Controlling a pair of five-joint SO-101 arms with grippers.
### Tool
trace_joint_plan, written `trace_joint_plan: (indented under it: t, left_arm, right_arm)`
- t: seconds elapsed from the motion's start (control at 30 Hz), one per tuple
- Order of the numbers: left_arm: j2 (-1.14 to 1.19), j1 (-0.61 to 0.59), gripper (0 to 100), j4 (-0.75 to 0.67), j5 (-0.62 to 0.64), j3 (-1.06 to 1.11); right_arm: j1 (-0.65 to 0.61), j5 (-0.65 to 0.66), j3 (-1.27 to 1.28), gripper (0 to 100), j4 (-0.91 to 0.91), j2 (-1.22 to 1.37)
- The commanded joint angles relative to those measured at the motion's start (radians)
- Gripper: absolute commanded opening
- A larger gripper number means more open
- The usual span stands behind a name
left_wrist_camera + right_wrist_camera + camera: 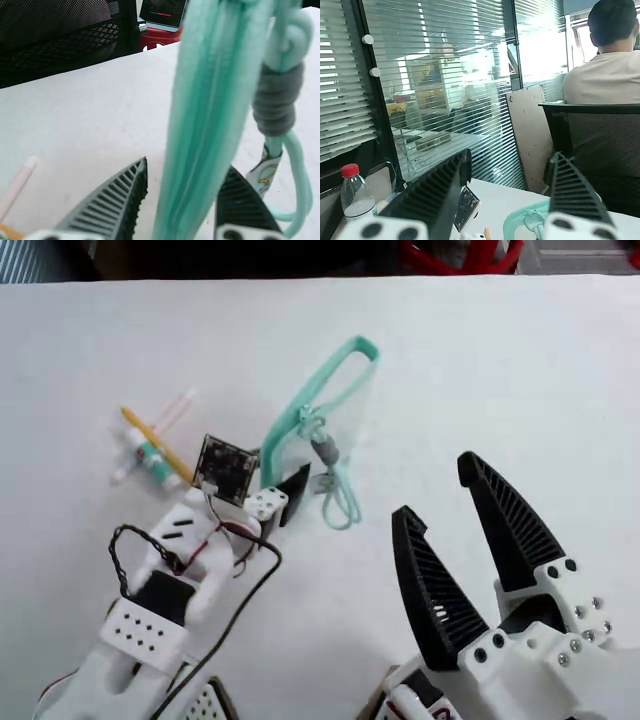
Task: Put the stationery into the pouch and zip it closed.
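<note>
A clear pouch point(335, 400) with a teal zip edge lies mid-table, its mouth gaping. My left gripper point(290, 490) is at the pouch's near end. In the left wrist view, the gripper point(187, 175) is open around the teal zip band point(215, 100), one finger on each side. A grey-and-teal pull cord point(328, 455) point(277, 100) hangs beside it. The stationery lies left of the pouch: a yellow pencil point(150, 435), a pink pen point(168, 412) point(20, 182) and a white-and-green stick point(150, 457). My right gripper point(437, 487) point(510, 156) is held high near the table's front right, open and holding nothing.
The white table point(480, 360) has free room at the right and back. A black cable point(240, 590) loops over the left arm. A black mesh chair point(60, 35) stands past the far edge, and a water bottle point(355, 195) is off to one side.
</note>
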Motion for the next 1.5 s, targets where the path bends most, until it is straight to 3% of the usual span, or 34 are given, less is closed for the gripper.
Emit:
trace_joint_plan:
  t: [0.0, 0.47, 0.63, 0.73, 0.9, 1.07, 1.13, 1.47]
  left_arm:
    - [-0.012, -0.005, 21, -0.025, 0.008, -0.008]
    - [-0.016, -0.004, 21, -0.025, 0.009, -0.008]
    - [-0.013, -0.005, 21, -0.018, 0.009, -0.008]
    - [-0.012, -0.005, 21, -0.018, 0.006, -0.008]
    - [-0.012, -0.005, 21, -0.020, 0.003, -0.008]
    - [-0.012, -0.005, 21, -0.020, 0.003, -0.008]
    - [-0.012, -0.005, 21, -0.020, 0.003, -0.008]
    - [-0.016, 0.001, 21, -0.026, 0.002, 0.008]
  right_arm:
    - [-0.004, -0.009, -0.028, 23.2, 0.007, 0.001]
    - [0.019, 0.003, 0.052, 23.1, 0.008, -0.015]
    - [0.193, 0.203, 0.242, 23.1, -0.033, -0.027]
    - [0.318, 0.262, 0.456, 23.1, -0.117, -0.030]
    - [0.473, 0.222, 0.954, 23.1, -0.420, -0.033]
    - [0.486, 0.235, 1.341, 23.0, -0.866, -0.033]
    - [0.479, 0.229, 1.416, 23.0, -0.966, -0.033]
    - [0.464, 0.233, 1.422, 23.0, -0.926, -0.033]
